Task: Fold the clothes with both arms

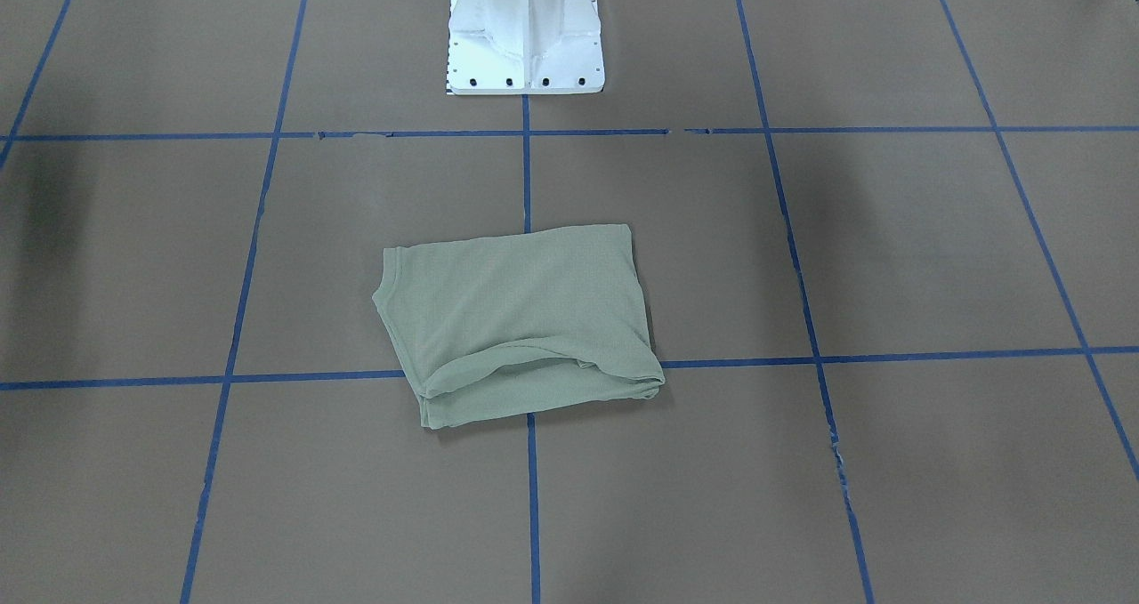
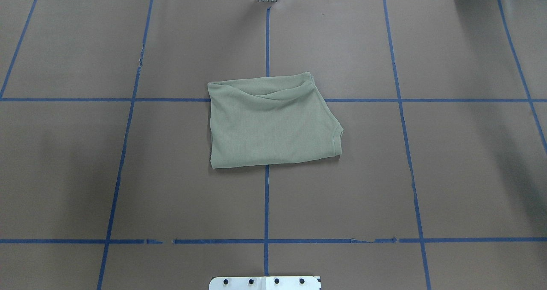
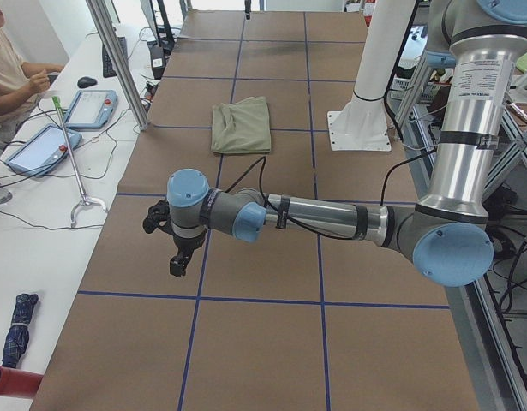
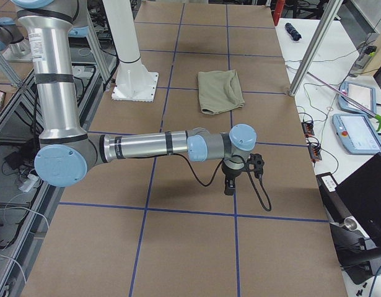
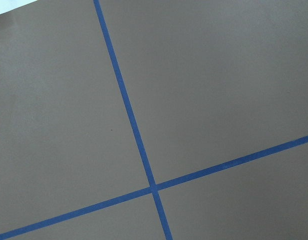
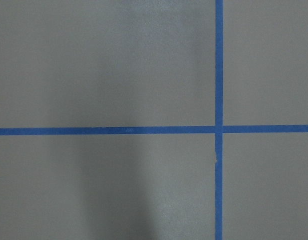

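A: Shirt position?
B: Folded sage-green shirt (image 2: 271, 121) lies flat mid-table, over a blue tape cross (image 2: 266, 100), near the white pedestal (image 1: 525, 35).
A: Grippers?
B: Left gripper (image 3: 177, 261) and right gripper (image 4: 230, 184) hang at opposite table ends, well apart from it. Can't tell the finger gap.

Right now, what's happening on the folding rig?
Nothing is handling the sage-green knit shirt. It lies folded into a compact rectangle in the middle of the brown paper-covered table, untouched. Both arms are out toward the table's ends, well clear of it. The left tool and right tool hang above bare paper with blue tape lines. I cannot tell if either is open or shut.
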